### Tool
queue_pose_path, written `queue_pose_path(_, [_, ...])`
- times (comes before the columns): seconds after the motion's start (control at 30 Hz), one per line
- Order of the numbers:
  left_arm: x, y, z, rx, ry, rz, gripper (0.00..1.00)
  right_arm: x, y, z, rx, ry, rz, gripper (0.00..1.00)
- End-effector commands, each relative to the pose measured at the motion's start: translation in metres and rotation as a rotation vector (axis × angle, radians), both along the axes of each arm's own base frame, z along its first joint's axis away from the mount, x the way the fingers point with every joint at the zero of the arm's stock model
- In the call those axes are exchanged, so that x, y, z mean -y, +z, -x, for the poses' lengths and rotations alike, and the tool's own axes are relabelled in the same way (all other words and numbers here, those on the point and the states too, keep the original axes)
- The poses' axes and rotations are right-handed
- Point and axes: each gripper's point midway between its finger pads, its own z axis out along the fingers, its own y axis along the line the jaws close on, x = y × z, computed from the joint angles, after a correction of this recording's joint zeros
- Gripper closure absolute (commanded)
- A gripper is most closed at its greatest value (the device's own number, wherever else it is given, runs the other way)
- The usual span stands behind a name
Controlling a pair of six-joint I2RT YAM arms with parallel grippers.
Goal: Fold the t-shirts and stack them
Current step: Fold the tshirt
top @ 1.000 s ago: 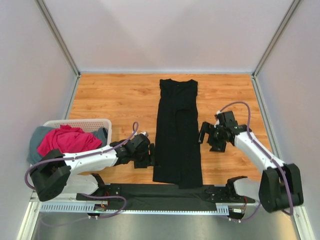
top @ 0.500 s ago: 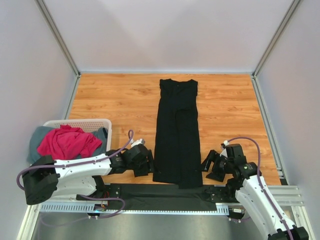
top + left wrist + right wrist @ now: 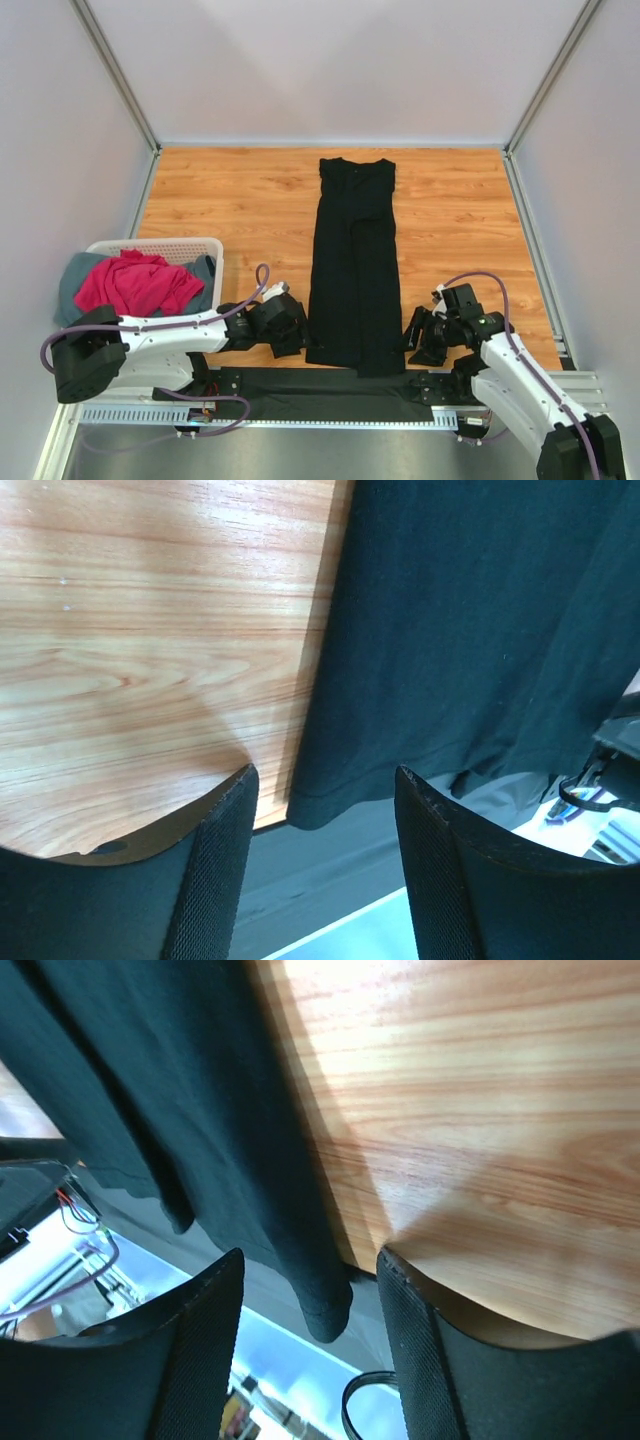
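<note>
Right hand (image 3: 412, 341) has dropped to one near corner of the black t-shirt (image 3: 355, 265), left hand (image 3: 301, 341) at the other, both spread.

Soft, even, bright light fills the overhead view. The counter (image 3: 240, 200) shows crisp grain without glare, and the arms (image 3: 170, 330) cast only faint shadows. The black t-shirt (image 3: 355, 260) reads nearly flat, its folds barely visible. In both wrist views the jaws loom dark and slightly soft, throwing broad shadows on the wood, with washed-out bright patches along the bottom edge.
</note>
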Motion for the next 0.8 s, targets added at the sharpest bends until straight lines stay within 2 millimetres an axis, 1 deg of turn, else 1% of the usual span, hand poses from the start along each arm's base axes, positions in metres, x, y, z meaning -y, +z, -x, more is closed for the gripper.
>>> queue_pose_path(0.0, [-0.005, -0.008, 0.0, -0.01, 0.035, -0.038, 0.36, 0.018, -0.019, 0.019, -0.076, 0.052, 0.121, 0.42])
queue_pose_path(0.1, [-0.004, -0.007, 0.002, -0.017, 0.043, -0.043, 0.42, 0.018, -0.019, 0.019, -0.089, 0.07, 0.128, 0.44])
queue_pose_path(0.13, [-0.007, -0.009, 0.005, -0.026, 0.045, -0.061, 0.42, 0.017, -0.017, 0.019, -0.097, 0.076, 0.131, 0.46])
queue_pose_path(0.17, [-0.005, -0.006, 0.005, -0.024, 0.046, -0.064, 0.42, 0.018, -0.018, 0.02, -0.102, 0.086, 0.136, 0.47])
queue_pose_path(0.33, [-0.005, -0.011, 0.011, -0.039, 0.039, -0.102, 0.44, 0.013, -0.016, 0.023, -0.127, 0.114, 0.125, 0.58])
queue_pose_path(0.4, [-0.006, -0.015, 0.012, -0.05, 0.047, -0.115, 0.45, 0.01, -0.017, 0.022, -0.126, 0.107, 0.117, 0.64])
queue_pose_path(0.43, [-0.005, -0.016, 0.012, -0.051, 0.049, -0.113, 0.46, 0.007, -0.017, 0.024, -0.126, 0.116, 0.111, 0.68])
queue_pose_path(0.5, [-0.003, -0.018, 0.013, -0.057, 0.044, -0.115, 0.51, 0.003, -0.018, 0.023, -0.13, 0.096, 0.096, 0.72])
queue_pose_path(0.53, [-0.001, -0.018, 0.013, -0.059, 0.043, -0.111, 0.51, 0.001, -0.018, 0.024, -0.125, 0.105, 0.091, 0.74])
queue_pose_path(0.57, [-0.001, -0.018, 0.012, -0.06, 0.044, -0.112, 0.55, 0.0, -0.018, 0.024, -0.125, 0.104, 0.088, 0.75])
queue_pose_path(0.6, [0.0, -0.018, 0.013, -0.062, 0.042, -0.113, 0.62, -0.001, -0.018, 0.022, -0.119, 0.098, 0.088, 0.77])
queue_pose_path(0.63, [-0.001, -0.019, 0.014, -0.066, 0.044, -0.124, 0.66, -0.002, -0.017, 0.021, -0.118, 0.096, 0.087, 0.85])
queue_pose_path(0.67, [-0.002, -0.018, 0.013, -0.065, 0.047, -0.128, 0.76, -0.003, -0.016, 0.021, -0.116, 0.096, 0.084, 0.9])
queue_pose_path(0.7, [-0.003, -0.017, 0.013, -0.064, 0.051, -0.13, 0.82, -0.005, -0.014, 0.018, -0.113, 0.089, 0.076, 0.98])
queue_pose_path(0.77, [-0.005, -0.013, 0.011, -0.057, 0.057, -0.141, 1.0, -0.008, -0.009, 0.014, -0.105, 0.085, 0.062, 1.0])
